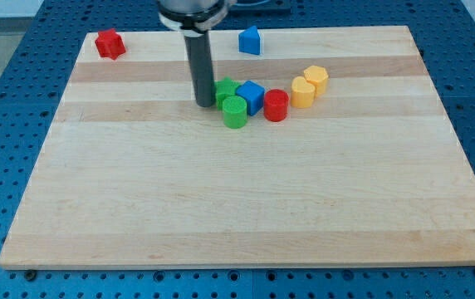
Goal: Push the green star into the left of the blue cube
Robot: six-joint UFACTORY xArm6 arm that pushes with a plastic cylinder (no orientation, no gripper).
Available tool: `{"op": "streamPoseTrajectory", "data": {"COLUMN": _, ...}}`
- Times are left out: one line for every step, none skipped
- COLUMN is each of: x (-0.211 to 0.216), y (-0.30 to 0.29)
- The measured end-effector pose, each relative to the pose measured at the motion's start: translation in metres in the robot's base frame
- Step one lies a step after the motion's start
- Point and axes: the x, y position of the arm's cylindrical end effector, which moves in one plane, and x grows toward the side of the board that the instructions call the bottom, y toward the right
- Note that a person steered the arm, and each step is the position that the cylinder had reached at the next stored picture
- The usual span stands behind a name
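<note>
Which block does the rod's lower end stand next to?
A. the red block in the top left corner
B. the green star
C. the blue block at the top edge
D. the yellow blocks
B: my tip stands right at the view's left side of the green star, which sits against the blue cube.

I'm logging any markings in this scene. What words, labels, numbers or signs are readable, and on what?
None: no text shows on the board, the blocks such as the green star and blue cube, or the rod ending in my tip, which sits just left of the star.
</note>
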Motion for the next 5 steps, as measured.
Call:
{"op": "streamPoseTrajectory", "data": {"x": -0.003, "y": 0.029}}
{"op": "streamPoseTrajectory", "data": {"x": -0.011, "y": 0.054}}
{"op": "streamPoseTrajectory", "data": {"x": -0.02, "y": 0.077}}
{"op": "streamPoseTrajectory", "data": {"x": -0.032, "y": 0.101}}
{"op": "streamPoseTrajectory", "data": {"x": -0.044, "y": 0.124}}
